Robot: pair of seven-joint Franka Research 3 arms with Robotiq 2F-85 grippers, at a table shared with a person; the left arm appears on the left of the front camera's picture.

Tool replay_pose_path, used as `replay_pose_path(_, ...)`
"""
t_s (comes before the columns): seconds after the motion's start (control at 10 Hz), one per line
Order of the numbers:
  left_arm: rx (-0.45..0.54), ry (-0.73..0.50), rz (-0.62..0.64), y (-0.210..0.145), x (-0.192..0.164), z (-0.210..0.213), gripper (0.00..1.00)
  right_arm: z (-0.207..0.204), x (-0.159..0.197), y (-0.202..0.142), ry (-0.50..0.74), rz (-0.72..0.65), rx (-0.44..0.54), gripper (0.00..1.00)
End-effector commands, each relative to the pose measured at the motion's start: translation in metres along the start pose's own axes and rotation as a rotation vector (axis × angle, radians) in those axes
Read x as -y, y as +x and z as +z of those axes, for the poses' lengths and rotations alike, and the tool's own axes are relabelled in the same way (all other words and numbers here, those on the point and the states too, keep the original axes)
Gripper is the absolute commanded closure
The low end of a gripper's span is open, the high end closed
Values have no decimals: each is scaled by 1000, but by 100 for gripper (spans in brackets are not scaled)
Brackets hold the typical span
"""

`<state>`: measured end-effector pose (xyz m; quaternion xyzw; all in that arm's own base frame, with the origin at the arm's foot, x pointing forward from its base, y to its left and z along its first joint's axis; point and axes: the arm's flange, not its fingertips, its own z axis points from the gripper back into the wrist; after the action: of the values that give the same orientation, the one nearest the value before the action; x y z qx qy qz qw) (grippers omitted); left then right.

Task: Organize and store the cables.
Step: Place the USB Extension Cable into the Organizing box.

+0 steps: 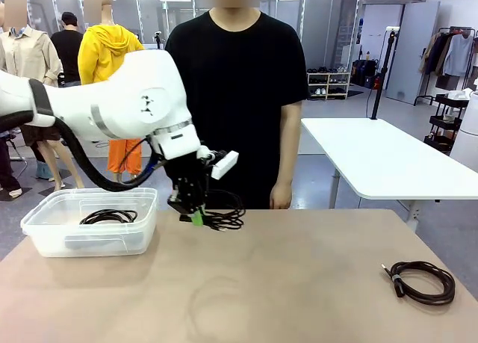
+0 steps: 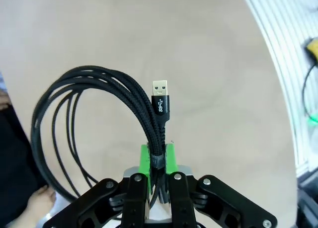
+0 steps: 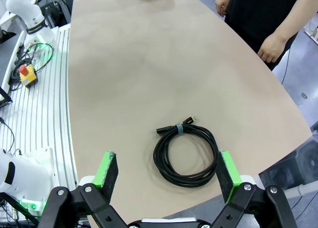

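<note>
the left gripper (image 2: pixel 157 156) has its green pads pinched tight on the bound neck of one coiled cable (image 2: pixel 141 111), lifted beside the bin (image 1: pixel 45 231), while the right gripper (image 3: pixel 167 161) hangs with fingers spread wide above a second cable (image 3: pixel 175 130) lying flat on the table (image 3: pixel 124 79).

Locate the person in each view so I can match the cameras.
Front view: person top centre, beyond the tabletop.
Left wrist view: left edge, dark clothing and a hand at bottom left.
Right wrist view: top-right corner, hands by the tabletop's edge.
Shared landmark: that tan tabletop.

Left jaws clamped tight, right jaws spread wide.
</note>
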<state>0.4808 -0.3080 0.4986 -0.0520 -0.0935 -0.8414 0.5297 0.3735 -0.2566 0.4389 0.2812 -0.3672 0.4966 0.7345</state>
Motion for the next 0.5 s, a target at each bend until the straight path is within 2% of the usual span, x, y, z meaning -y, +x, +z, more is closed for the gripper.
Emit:
replay_pose_path(0.0, -23, 25, -22, -45, 29, 29, 100, -1, -3, 2, -2, -4, 11, 0)
replay_pose_path(0.2, -31, 15, -41, -113, 52, 65, 100, -1, -3, 2, -2, -4, 11, 0)
replay_pose_path(0.4, -41, 47, -28, -165, 64, 86, 100, -1, -3, 2, -2, -4, 11, 0)
